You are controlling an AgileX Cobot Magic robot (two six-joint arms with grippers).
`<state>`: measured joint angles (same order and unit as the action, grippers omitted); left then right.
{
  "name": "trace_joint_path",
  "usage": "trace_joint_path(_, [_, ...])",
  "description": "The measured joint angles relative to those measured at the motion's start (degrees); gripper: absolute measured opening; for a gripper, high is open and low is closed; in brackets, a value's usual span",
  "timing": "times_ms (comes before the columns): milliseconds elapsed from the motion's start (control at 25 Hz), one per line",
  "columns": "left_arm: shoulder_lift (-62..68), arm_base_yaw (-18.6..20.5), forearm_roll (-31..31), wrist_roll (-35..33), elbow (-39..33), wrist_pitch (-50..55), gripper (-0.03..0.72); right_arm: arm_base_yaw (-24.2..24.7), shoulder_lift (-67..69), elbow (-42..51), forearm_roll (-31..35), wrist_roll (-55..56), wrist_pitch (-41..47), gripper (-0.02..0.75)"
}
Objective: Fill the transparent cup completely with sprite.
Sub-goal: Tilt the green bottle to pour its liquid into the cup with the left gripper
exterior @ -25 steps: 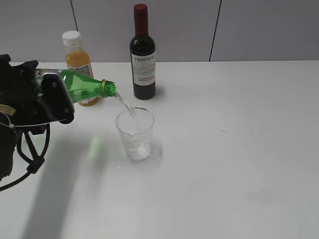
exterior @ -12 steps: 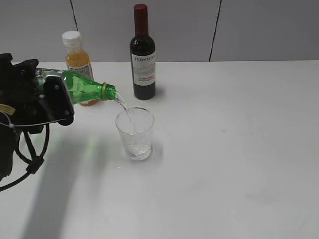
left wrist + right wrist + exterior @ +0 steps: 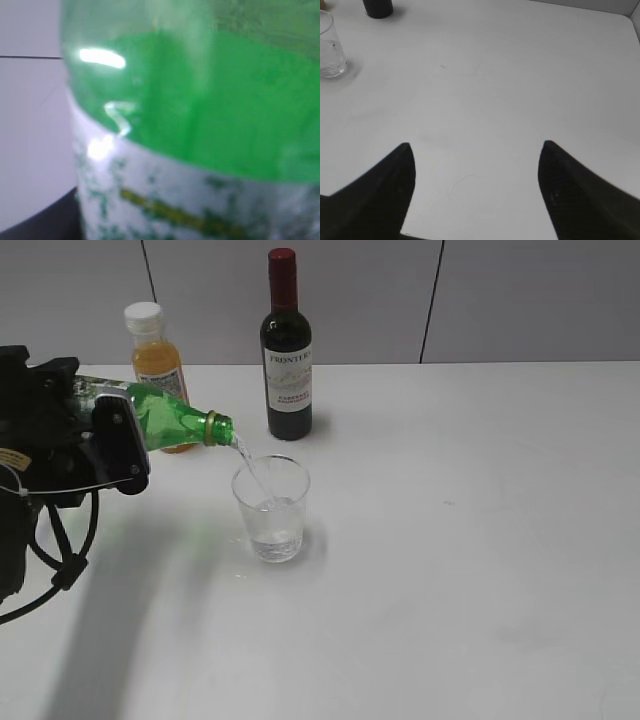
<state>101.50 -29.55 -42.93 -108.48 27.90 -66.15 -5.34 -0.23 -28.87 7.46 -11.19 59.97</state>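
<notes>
Midway, by my reckoning: the left tool (image 3: pixel 105 435) grips the green bottle (image 3: pixel 165 418), tipped nearly flat, and a thin stream of sprite (image 3: pixel 252 462) falls into the transparent cup (image 3: pixel 271 508) at 4 o'clock of its mouth. Liquid reaches roughly half up; the upper part remains unfilled. The right tool (image 3: pixel 475 192) hovers spread wide above bare counter (image 3: pixel 520 75), cup at its 10 o'clock

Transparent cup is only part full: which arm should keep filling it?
Left. Its pincer grips the green Sprite bottle, tilted with its mouth above the transparent cup, and a stream runs in. The right pincer hangs open and empty, far from the cup.
</notes>
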Motion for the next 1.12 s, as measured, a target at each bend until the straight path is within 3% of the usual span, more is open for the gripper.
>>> trace_joint_path(1120, [0.0, 0.0, 2.0, -1.7, 0.0, -0.4, 0.463, 0.0, 0.0, 0.0, 0.0, 0.0, 0.0, 0.582])
